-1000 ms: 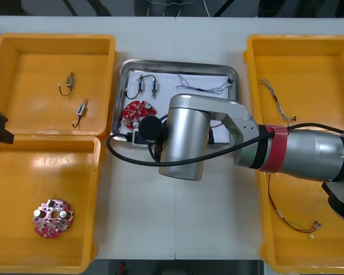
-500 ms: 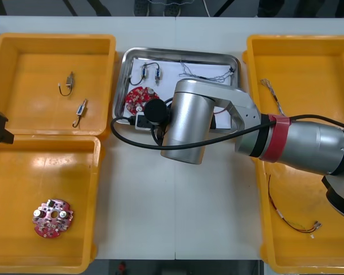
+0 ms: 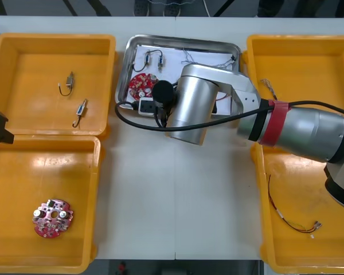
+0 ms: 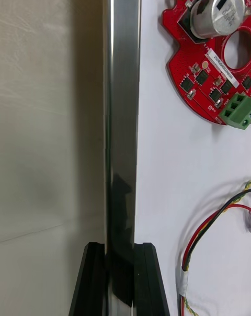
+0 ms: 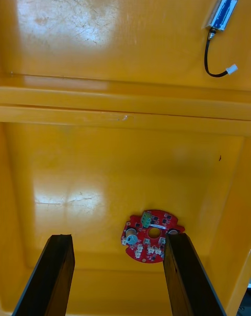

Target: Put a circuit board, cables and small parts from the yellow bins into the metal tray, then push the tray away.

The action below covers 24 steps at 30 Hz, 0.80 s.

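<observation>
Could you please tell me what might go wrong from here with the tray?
1. The fingers of the right gripper clamp only the thin near rim of the metal tray, so it may twist or slip when pushed.
2. The circuit board and red and yellow cable lie loose inside and could slide.
The left gripper hangs open over a yellow bin.
</observation>
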### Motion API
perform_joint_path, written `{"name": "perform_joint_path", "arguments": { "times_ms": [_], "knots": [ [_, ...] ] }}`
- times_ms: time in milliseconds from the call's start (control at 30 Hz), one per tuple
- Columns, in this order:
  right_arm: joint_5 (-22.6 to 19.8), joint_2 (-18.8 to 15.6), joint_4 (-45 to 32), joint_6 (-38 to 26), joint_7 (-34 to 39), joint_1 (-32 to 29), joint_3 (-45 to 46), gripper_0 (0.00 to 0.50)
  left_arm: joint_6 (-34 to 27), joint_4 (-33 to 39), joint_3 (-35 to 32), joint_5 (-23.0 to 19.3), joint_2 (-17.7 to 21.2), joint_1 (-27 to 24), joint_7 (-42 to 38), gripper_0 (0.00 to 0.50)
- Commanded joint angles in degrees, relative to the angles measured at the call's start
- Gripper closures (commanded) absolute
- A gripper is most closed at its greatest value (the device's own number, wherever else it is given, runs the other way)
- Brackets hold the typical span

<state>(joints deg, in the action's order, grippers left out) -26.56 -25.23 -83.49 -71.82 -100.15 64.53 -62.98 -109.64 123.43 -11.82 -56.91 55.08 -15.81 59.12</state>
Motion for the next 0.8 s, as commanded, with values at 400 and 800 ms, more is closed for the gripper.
{"name": "perform_joint_path", "arguments": {
  "times_ms": [400, 800],
  "knots": [
    [-5.26, 0.71, 8.78, 7.31, -10.15, 7.54, 1.81, 0.500, -0.36, 1.46, -1.63, -0.30, 2.66, 0.78, 3.81, 0.000],
    [-5.43, 2.82, 14.58, 9.86, -12.79, 10.08, 1.89, 0.500, -0.36, 1.46, -1.63, -0.30, 2.66, 0.78, 3.81, 0.000]
  ]
}}
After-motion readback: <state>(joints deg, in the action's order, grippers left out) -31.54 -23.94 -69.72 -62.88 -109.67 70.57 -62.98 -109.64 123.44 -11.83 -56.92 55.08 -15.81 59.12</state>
